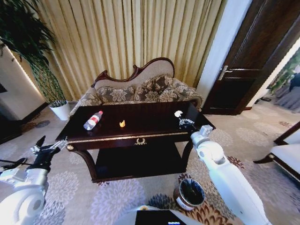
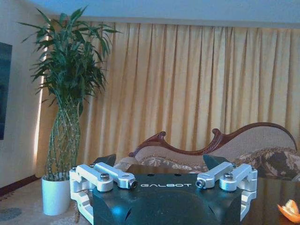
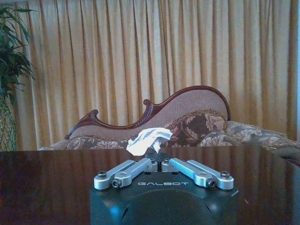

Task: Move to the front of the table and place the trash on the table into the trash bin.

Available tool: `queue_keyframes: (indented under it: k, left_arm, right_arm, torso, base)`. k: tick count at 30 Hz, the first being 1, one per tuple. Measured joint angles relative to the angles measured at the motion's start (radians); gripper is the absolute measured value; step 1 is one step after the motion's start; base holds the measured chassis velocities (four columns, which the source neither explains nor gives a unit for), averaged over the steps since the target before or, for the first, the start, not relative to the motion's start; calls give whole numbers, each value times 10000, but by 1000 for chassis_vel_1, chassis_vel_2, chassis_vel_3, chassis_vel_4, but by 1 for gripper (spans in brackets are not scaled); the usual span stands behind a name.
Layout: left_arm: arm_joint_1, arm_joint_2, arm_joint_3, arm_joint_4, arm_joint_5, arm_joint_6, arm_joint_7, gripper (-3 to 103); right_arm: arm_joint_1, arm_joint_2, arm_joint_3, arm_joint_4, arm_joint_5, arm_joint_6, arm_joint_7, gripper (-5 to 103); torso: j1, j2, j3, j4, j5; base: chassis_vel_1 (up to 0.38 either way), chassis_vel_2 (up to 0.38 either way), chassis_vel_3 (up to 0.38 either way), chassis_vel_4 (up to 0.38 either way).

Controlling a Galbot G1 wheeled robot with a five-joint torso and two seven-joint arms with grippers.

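Right gripper (image 3: 156,157) fingers apparently pinching white wad (image 3: 148,139).

Counting one dark wooden table (image 1: 154,127). Lying on it: one clear plastic bottle (image 1: 93,120), one orange scrap (image 1: 122,123), with one white wad (image 1: 178,113) held in the right gripper, making three trash items. Standing on the carpet: one round trash bin (image 1: 190,193), one white plant pot (image 1: 61,110). Sitting behind: one floral sofa (image 1: 140,91). Showing two grippers: left gripper (image 1: 50,146), right gripper (image 1: 184,122).
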Motion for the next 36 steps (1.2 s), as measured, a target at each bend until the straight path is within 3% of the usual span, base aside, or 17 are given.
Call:
queue_keyframes:
  k: [12,18,26,29,36]
  left_arm:
    - [4,-98,89,-74,40,-21,38,100]
    - [-19,-101,122,-34,52,-23,62,100]
    - [-59,-136,253,32,179,-93,111,100]
    - [42,-171,202,50,191,-225,151,100]
    - [117,-277,193,124,212,-376,219,100]
  right_arm:
    - [87,119,-149,-592,-216,210,-1,0]
    - [-29,300,-296,-1572,-597,305,0,0]
    - [132,857,-718,-4219,-1363,273,-1,0]
    - [503,1069,-810,-6133,-2105,332,0,0]
    - [1155,1418,-886,-8412,-3301,570,0,0]
  torso:
    - [-8,4,-3,2,0]
    - [-15,12,-6,-1,2]
    - [16,-10,8,0,1]
    - [8,-7,4,0,3]
    - [-8,5,-3,1,1]
  base:
    - [289,-306,-300,289]
    - [84,-83,-107,121]
    - [-25,34,27,-30]
    - [-31,32,33,-39]
    - [0,0,0,0]
